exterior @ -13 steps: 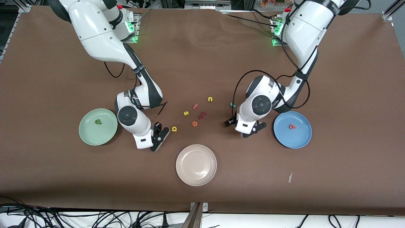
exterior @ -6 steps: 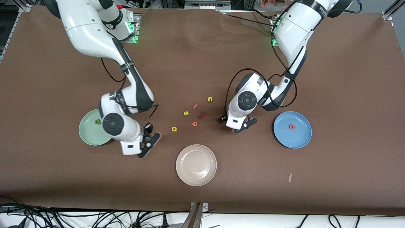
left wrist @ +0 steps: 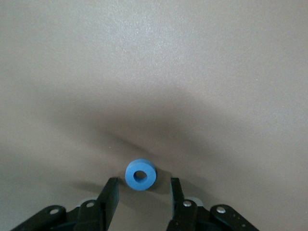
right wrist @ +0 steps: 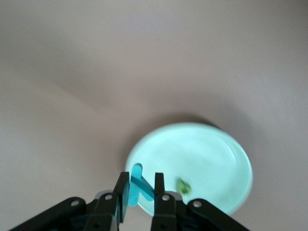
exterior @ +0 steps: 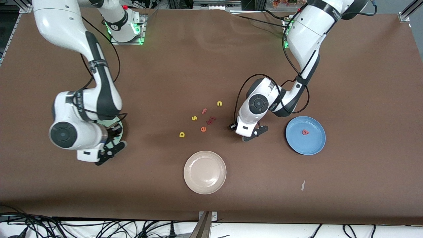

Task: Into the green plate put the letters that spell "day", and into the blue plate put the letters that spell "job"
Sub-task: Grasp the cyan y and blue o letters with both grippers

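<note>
Right wrist view is showing my right gripper clenching the teal y over the green plate rim, while my left gripper, fingers apart, is straddling the blue o on the desk.

A robotics lab set up for tabletop experiments.

Two white robot arms are bolted to metal base plates with green status lights along the far edge of a wide desk covered in plain brown cloth. Aluminium frame rails stand at the desk's far corners, and a tangle of black power cables runs along the floor at its near edge. Small foam letters and coloured plastic plates laid out as test props, rather than for a meal, complete the look of a research workspace.
</note>
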